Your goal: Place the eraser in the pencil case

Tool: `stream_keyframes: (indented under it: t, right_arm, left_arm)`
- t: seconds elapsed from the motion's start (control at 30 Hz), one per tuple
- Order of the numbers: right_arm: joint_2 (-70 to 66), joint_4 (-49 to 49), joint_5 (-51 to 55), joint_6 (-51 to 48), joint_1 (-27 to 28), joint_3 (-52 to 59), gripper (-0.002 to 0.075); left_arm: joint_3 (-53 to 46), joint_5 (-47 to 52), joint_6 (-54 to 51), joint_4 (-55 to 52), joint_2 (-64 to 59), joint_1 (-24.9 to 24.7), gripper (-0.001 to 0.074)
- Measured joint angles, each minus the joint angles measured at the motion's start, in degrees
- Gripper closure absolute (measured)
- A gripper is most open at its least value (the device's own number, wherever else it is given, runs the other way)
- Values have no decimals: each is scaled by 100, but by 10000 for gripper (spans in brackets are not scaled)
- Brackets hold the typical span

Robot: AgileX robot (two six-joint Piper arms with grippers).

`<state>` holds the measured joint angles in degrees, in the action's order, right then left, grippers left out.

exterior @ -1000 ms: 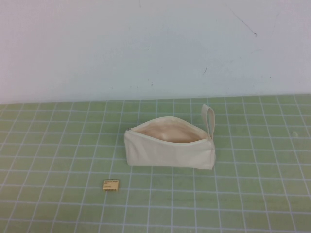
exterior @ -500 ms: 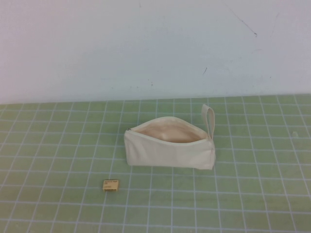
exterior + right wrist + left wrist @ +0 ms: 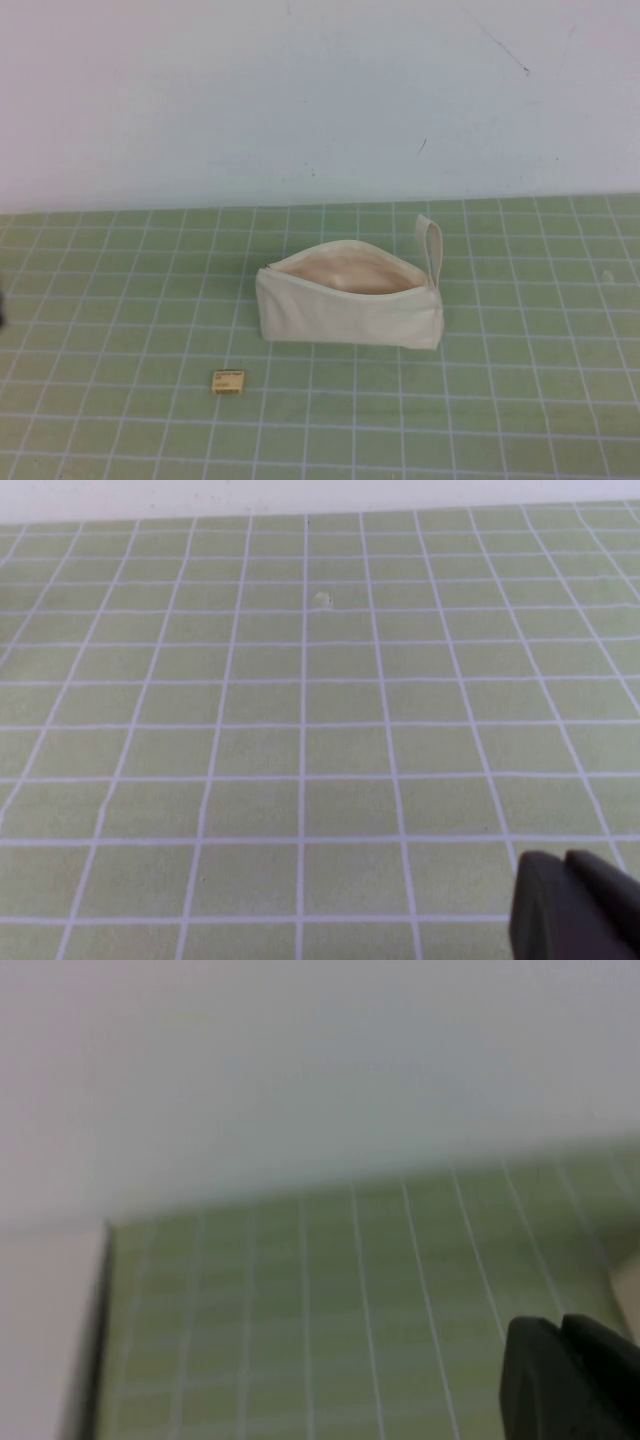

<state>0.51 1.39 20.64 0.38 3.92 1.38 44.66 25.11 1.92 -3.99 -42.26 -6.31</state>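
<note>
High view shows the pencil case lying on the green gridded tabletop, near the middle and a little toward my right. It is a cream-white pouch resting on its long side, its mouth gaping upward so the peach lining shows, with a small loop strap standing up at its right end. The eraser sits on the tabletop nearer to me and to the left of the pouch, apart from it, a small tan block with a pale label facing up. Neither of my arms reaches into the middle of this view; only a dark sliver shows at the far left edge, and I cannot tell what it is. My left wrist view looks across the green grid toward a pale wall, with the edge of the mat and a lighter surface beside it; my left tool appears only as a dark blurred shape in one corner, and whether it is released or clenched I cannot tell. My right wrist view shows bare green grid with a small pale speck on it, and my right tool likewise shows only as a dark corner piece, so I cannot tell its state either. Neither tool touches the eraser or the pouch.
</note>
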Motion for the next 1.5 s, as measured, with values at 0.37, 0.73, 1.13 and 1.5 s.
stream_keyframes:
  t: [0.37,0.73,1.13,1.5]
  right_arm:
    - [0,0,0,0,0,0,727]
    - [0,0,0,0,0,0,727]
    - [0,0,0,0,0,0,727]
    - [0,0,0,0,0,-3,727]
  left_arm:
    - [753,923,-4971,2682,-3183,-326,736]
    - [1267,1202,-5848,2451,-5437,-1270,531]
    - [1364,25,-6450,1457,-6015,-1354,263]
    - [1381,-238,-6436,1484,-6334,-1354,263]
